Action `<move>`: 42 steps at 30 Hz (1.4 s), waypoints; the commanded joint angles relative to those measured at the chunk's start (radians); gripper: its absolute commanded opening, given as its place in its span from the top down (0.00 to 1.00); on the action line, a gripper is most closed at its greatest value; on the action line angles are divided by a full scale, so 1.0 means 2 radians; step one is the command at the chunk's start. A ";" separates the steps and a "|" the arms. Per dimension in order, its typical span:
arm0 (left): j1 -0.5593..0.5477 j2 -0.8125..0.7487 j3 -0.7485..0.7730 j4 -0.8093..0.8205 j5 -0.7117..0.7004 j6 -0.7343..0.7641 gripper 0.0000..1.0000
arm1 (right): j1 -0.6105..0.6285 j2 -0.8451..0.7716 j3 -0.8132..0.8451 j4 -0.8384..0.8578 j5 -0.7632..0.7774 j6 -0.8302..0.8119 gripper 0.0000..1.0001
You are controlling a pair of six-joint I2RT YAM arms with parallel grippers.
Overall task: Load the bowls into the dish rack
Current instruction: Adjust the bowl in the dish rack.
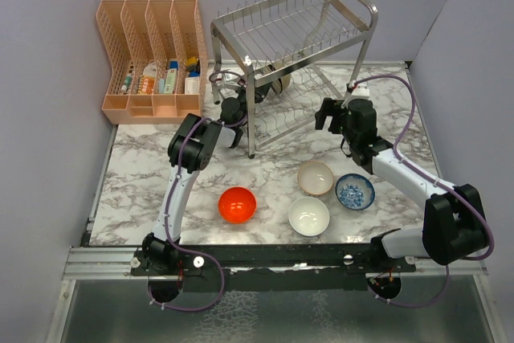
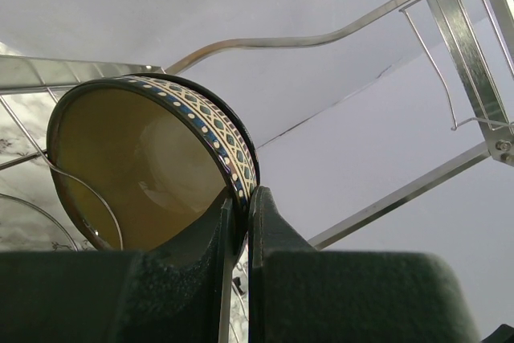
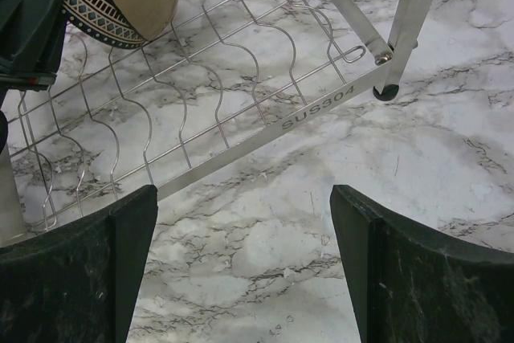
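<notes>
Bowl (image 2: 144,166): tan outside, patterned band, cream inside; tilted in rack's (image 1: 299,23) lower tier.
Left gripper (image 2: 238,214): pinching bowl's rim.
Right gripper (image 3: 245,263): spread wide over marble (image 3: 450,166); rack's edge at 12 o'clock.

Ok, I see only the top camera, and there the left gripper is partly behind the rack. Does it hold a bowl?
Observer: Yes. In the left wrist view the left gripper is shut on the rim of the tan bowl, which has a patterned band and a cream inside.
Operator: Is the bowl between the wires?
Observer: One thin wire of the dish rack crosses in front of its inside. Whether the bowl rests there, I cannot tell.
Operator: And the right gripper?
Observer: The right wrist view shows the right gripper open and empty above the table, beside the rack's lower edge bar.
</notes>
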 commanded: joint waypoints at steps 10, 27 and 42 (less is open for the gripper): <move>0.012 0.026 0.055 0.140 -0.009 -0.025 1.00 | -0.004 -0.002 -0.004 0.021 -0.006 -0.003 0.12; 0.026 -0.009 0.027 0.146 0.025 -0.034 1.00 | -0.003 -0.004 -0.001 0.019 -0.009 -0.004 0.12; 0.034 -0.059 0.002 -0.008 0.073 -0.044 1.00 | -0.003 -0.011 -0.002 0.016 -0.012 -0.004 0.12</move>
